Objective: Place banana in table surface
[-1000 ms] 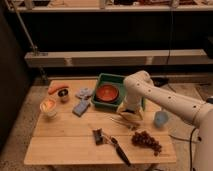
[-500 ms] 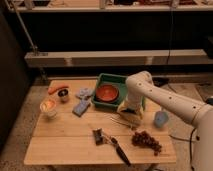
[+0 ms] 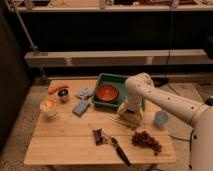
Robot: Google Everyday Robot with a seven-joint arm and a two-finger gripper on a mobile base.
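Little has shifted since a second ago: your arm stays over the desk point(image 3: 70, 140), with the gripper point(image 3: 131, 113) released and spread wide right above the banana point(image 3: 132, 120), which lies on the planks beside the green tray point(image 3: 118, 76).

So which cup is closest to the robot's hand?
The blue cup, alone on the right. The gripper is low over the table beside it, by the green tray; the pale cup and dark cup stand far left.

Tray point(image 3: 114, 76) w/ bowl point(image 3: 107, 93) at tabletop's point(image 3: 65, 140) back edge, gripper point(image 3: 130, 113) at banana point(image 3: 133, 121) before tray's rt end, grapes point(image 3: 146, 140) nr front-rt corner.
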